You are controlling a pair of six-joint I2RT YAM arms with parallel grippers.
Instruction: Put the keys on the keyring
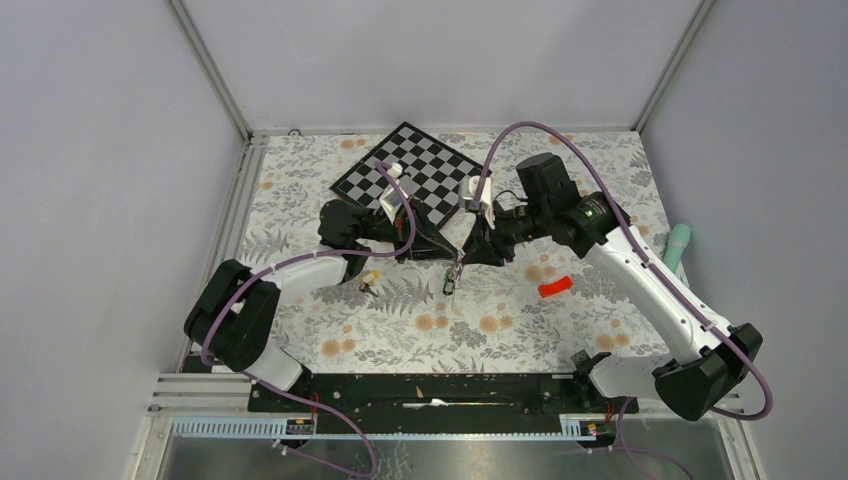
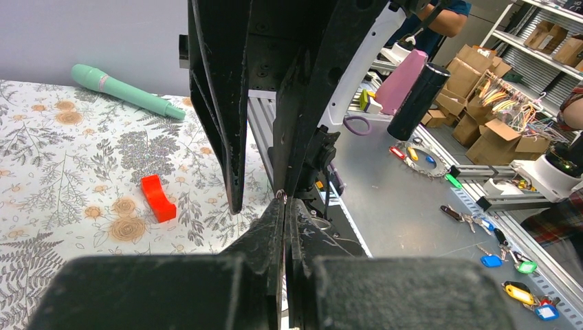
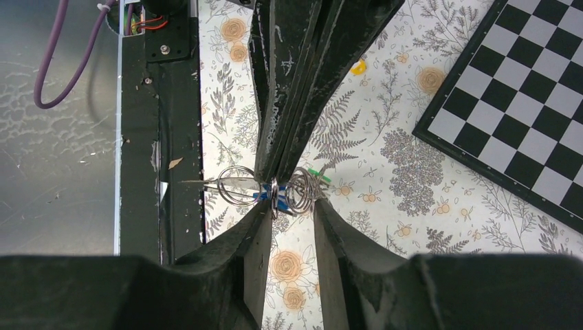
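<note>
Your left gripper (image 3: 273,175) is clamped tight on the keyring (image 3: 301,193), just on the near side of the checkerboard (image 1: 408,172), off its near corner. Your right gripper (image 3: 289,212) meets it tip to tip, fingers parted either side of the rings, gripping nothing I can see. A blue tag (image 3: 260,196) and a green tag (image 3: 317,174) sit at the rings. The yellow-tagged key (image 1: 370,280) lies on the cloth (image 1: 400,330) in front of the board's near-left edge.

- Table cover (image 1: 400,330): white, grey foliage print, orange blossoms.
- Checkerboard (image 1: 420,172): black and white squares.
- Block (image 1: 555,287), right of the checkerboard: red.
- Cylinder (image 1: 678,245), far right of the checkerboard: mint green.
- Keyring (image 3: 300,192): silver-grey wire, with blue tag (image 3: 260,196) and green tag (image 3: 316,174).
- Yellow tag (image 1: 371,278), below the checkerboard.
- Cables (image 1: 560,135): purple.
</note>
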